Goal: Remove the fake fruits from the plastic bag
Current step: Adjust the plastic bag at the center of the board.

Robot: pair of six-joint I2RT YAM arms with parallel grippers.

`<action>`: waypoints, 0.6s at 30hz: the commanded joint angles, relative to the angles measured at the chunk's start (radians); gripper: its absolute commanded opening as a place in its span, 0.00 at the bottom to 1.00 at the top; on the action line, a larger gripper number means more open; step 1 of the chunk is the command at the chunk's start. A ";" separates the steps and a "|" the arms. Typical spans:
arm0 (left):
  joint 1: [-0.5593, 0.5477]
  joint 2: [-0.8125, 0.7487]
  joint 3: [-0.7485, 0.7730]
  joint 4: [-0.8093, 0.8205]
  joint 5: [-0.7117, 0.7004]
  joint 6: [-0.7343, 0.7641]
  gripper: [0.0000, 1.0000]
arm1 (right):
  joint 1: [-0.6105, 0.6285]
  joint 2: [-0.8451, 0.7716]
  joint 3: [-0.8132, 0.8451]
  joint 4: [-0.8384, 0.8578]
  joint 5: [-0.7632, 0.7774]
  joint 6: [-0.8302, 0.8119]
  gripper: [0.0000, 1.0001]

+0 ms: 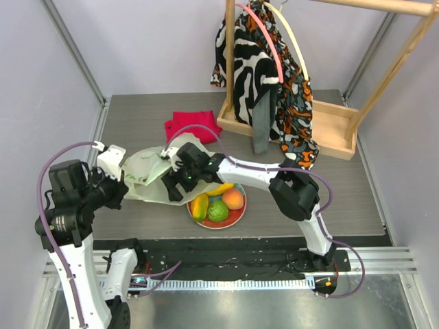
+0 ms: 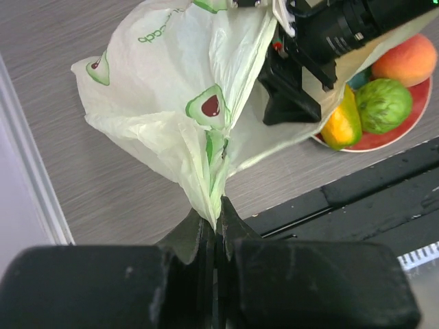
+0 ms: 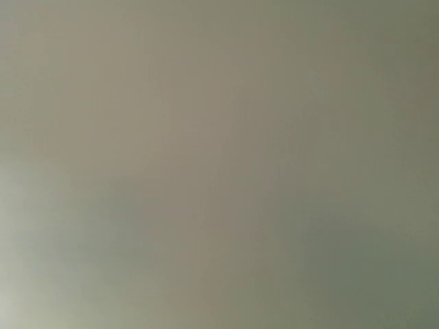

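Note:
The pale green plastic bag [image 1: 145, 171] lies on the table between both arms; it also shows in the left wrist view [image 2: 178, 103]. My left gripper [image 2: 218, 223] is shut on a twisted corner of the bag, at the bag's left end in the top view [image 1: 123, 188]. My right gripper [image 1: 171, 184] reaches into the bag's mouth from the right, and its open fingers are visible in the top view. The right wrist view shows only blurred grey-green. A mango [image 1: 199, 205], a green round fruit [image 1: 218, 211], a peach [image 1: 233, 199] and a yellow fruit [image 1: 221, 188] lie on a red plate [image 1: 233, 221].
A red folded cloth [image 1: 191, 125] lies behind the bag. A wooden rack [image 1: 329, 137] with a patterned garment [image 1: 274, 82] stands at the back right. The black rail of the arm bases [image 2: 384, 185] runs along the near edge.

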 commanded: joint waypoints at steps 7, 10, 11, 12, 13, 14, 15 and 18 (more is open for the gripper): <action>0.003 -0.041 -0.001 -0.271 -0.023 0.036 0.00 | 0.045 0.076 0.282 0.037 0.061 -0.003 0.90; 0.005 -0.042 0.004 -0.277 0.003 0.022 0.00 | 0.051 0.130 0.334 0.051 0.064 0.017 0.89; 0.005 -0.042 0.013 -0.274 -0.006 0.011 0.00 | 0.056 0.157 0.346 0.054 0.067 0.020 0.89; 0.005 -0.035 0.021 -0.274 -0.008 0.008 0.00 | 0.059 0.171 0.372 0.052 0.067 0.028 0.89; 0.005 -0.030 0.030 -0.282 -0.002 0.010 0.00 | 0.062 0.186 0.386 0.054 0.068 0.036 0.89; 0.005 -0.022 0.044 -0.285 0.000 0.010 0.00 | 0.067 0.209 0.417 0.058 0.067 0.045 0.89; 0.005 -0.012 0.050 -0.295 0.001 0.014 0.00 | 0.068 0.225 0.434 0.060 0.070 0.046 0.89; 0.005 -0.004 0.056 -0.297 0.003 0.011 0.00 | 0.079 0.272 0.504 0.065 0.094 0.050 0.89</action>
